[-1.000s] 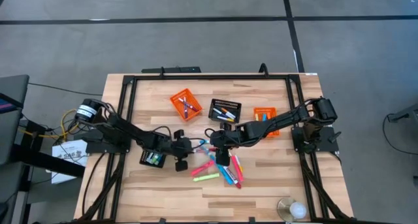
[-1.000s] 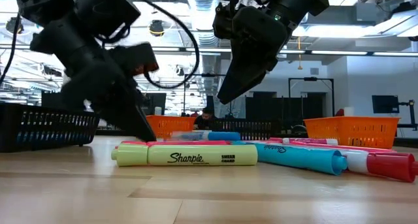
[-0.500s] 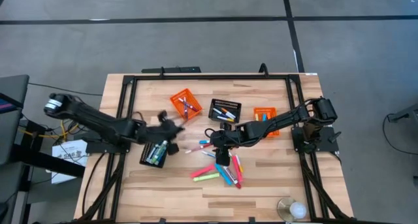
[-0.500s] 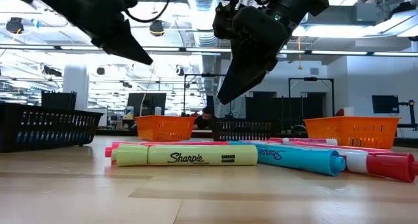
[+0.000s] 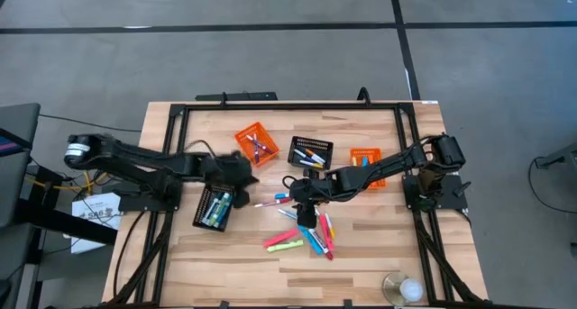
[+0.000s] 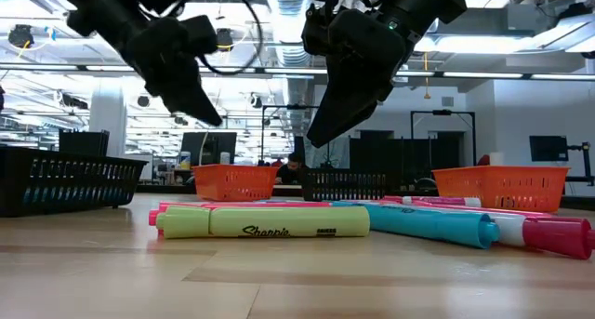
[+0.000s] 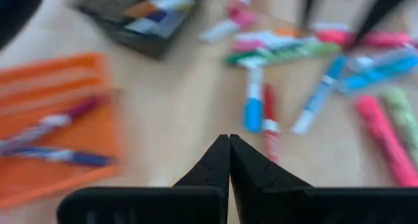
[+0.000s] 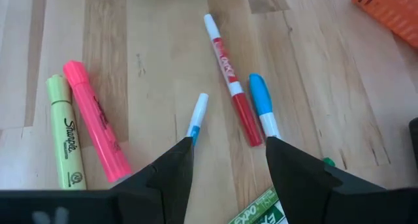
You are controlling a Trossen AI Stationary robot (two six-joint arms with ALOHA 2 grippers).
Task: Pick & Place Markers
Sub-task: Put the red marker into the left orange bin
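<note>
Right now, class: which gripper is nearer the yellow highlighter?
The right. The right gripper hovers over the loose marker pile, just beyond the yellow highlighter. The left gripper is farther away, beside the orange basket on the table's left half.

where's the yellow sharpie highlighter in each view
High view: the yellow highlighter lies at the near edge of the marker pile.
Low view: front and centre, lying lengthwise.
Left wrist view: probably the pale green blur at the frame edge.
Right wrist view: at the frame edge.
Shared landmark: the pink highlighter alongside it.
</note>
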